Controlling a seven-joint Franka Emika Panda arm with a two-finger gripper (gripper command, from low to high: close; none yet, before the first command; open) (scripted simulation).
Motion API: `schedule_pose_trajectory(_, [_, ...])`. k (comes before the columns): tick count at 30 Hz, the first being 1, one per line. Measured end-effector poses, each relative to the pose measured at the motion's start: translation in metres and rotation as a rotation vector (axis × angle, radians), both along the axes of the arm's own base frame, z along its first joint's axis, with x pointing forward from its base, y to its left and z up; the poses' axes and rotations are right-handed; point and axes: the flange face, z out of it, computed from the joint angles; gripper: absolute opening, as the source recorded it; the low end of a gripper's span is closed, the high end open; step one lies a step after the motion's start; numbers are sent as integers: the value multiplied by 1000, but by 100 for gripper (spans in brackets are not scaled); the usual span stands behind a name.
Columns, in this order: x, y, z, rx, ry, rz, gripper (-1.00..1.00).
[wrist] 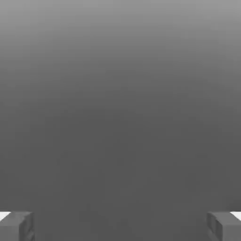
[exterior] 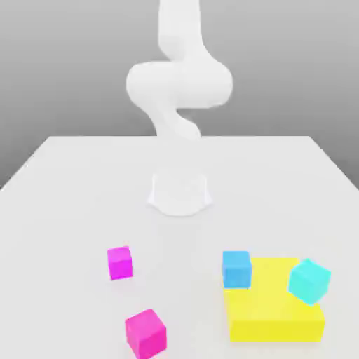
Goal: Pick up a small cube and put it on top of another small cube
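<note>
Gripper point(wrist: 120, 227) is sitting wide open, holding nothing, and no magenta cube point(exterior: 120, 262) is lying between its fingers, so it's facing a long reach.

Rose as a white arm point(exterior: 179, 84) from a round base point(exterior: 179, 193), bent into a bulky elbow above it. Showed the gripper point(wrist: 120, 226) with two grey fingertips point(wrist: 16, 226) spread wide, at opposite edges of the hand view, nothing between them.
</note>
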Motion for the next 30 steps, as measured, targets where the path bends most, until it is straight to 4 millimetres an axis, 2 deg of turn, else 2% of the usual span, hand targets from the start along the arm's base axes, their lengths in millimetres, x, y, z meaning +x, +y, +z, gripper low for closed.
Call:
schedule_pose_trajectory(3, [38,-7,-52,-10,87,71,0])
schedule_pose_trajectory(6, [68,-11,-105,-22,168,135,0])
schedule_pose_trajectory(10, [96,-15,-180,-44,273,215,0])
schedule_pose_trajectory(13, [109,-18,-238,-65,351,271,0])
schedule_pose_trajectory(18, [115,-25,-333,-113,479,360,0])
schedule_pose_trajectory(23, [102,-38,-422,-178,609,444,0])
schedule_pose_trajectory(26, [89,-47,-469,-220,680,490,0])
schedule_pose_trajectory(30, [87,-49,-521,-233,697,502,0])
